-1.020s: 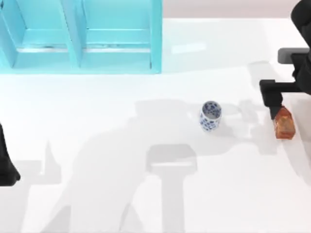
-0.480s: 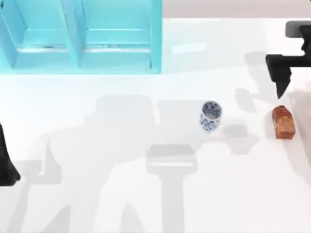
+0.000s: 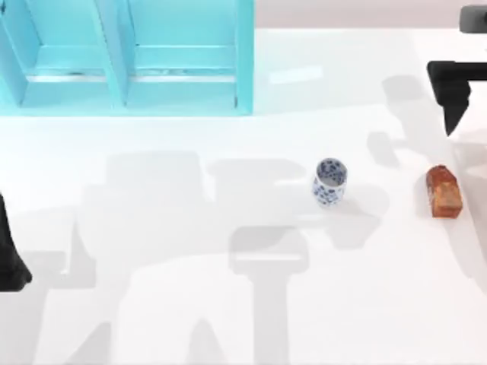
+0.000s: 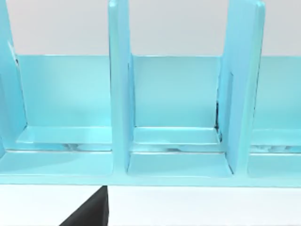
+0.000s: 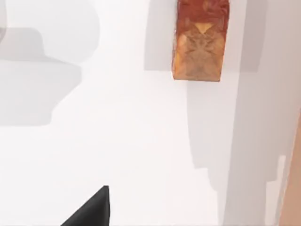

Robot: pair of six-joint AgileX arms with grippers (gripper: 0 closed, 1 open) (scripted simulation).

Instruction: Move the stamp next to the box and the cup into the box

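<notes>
One stamp [image 3: 444, 192], reddish-brown block with mottled orange wood-like grain and a tapered top, lies flat on the table [image 3: 228, 304] near the top view's right edge; the right wrist view shows it [image 5: 201, 40] lying free with its own shadow beside it. One cup [image 3: 329, 182], white ceramic with blue floral pattern, rounded sides, no handle, stands upright near table centre, well apart from the stamp and to its left. Table surface is plain glossy white with soft grey shadows across it. One turquoise shelf unit [image 3: 129, 57] with smooth flat panels and upright dividers sits at the table's far left; left wrist view faces its compartments [image 4: 176, 113]. Right gripper [image 3: 455, 95] is dark and angular, above the far right of the table, beyond the stamp and apart from it, holding nothing; cannot tell if its fingers are spread or pressed together. Left arm [image 3: 9, 255] parked at the table's left edge, gripper state cannot tell. Pale wall strip beyond the table
</notes>
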